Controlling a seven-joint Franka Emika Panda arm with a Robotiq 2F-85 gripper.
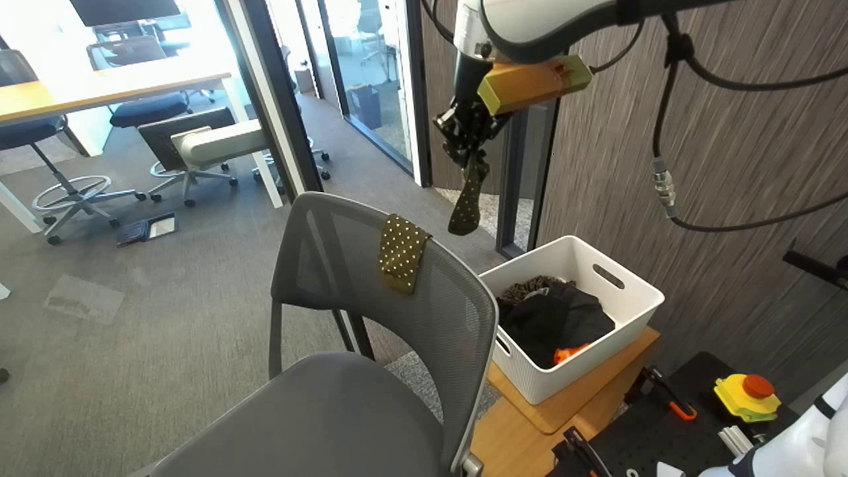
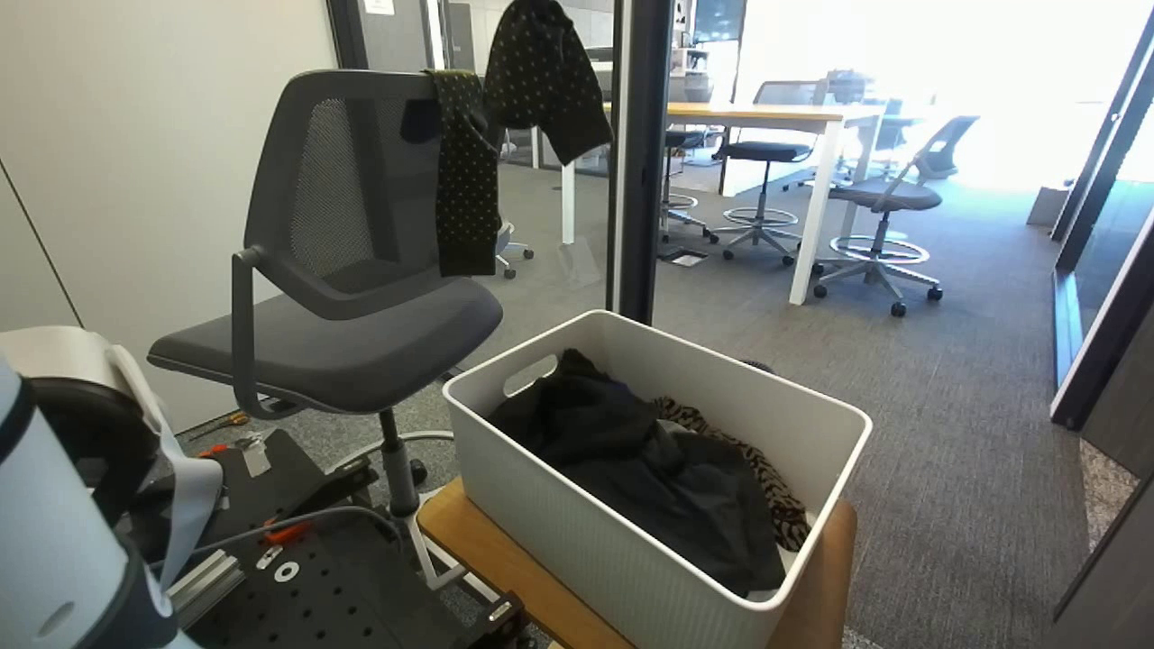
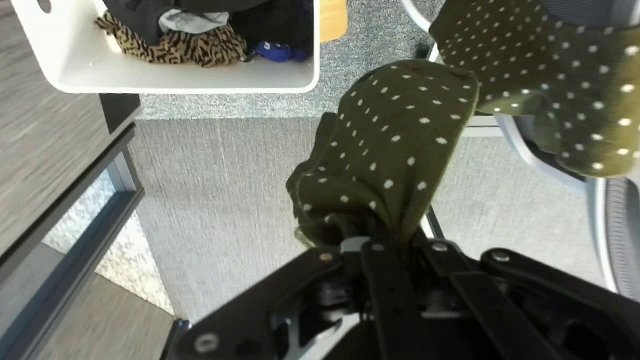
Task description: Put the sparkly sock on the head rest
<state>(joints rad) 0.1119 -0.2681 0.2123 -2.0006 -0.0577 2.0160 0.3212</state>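
- The large grey chair with a curved mesh back (image 1: 338, 397) offers the goal, its rounded grey head rest (image 2: 361, 84), where a gold-dotted olive sock (image 1: 402, 260) already drapes.
- A jointed white-and-grey robot arm (image 1: 556, 21) reaches in from about two o'clock in an exterior view, bends at the wrist and drops toward six.
- The black metal claw (image 1: 476, 159) points down, pinching the bunched end of a long, dark olive-brown fabric sock with glittery gold dots (image 1: 466, 207).
- That long sock hangs in mid-air at about two o'clock from the draped one, tail toward six, a gap showing between it and the chair.
- I judge it light, soft and floppy, with nothing to break; it may swing, or slip on the edge.
- The pinch near an end leaves plenty of tail to lay across; nearer the middle might balance better. I can't tell whether it catches cuff or toe.
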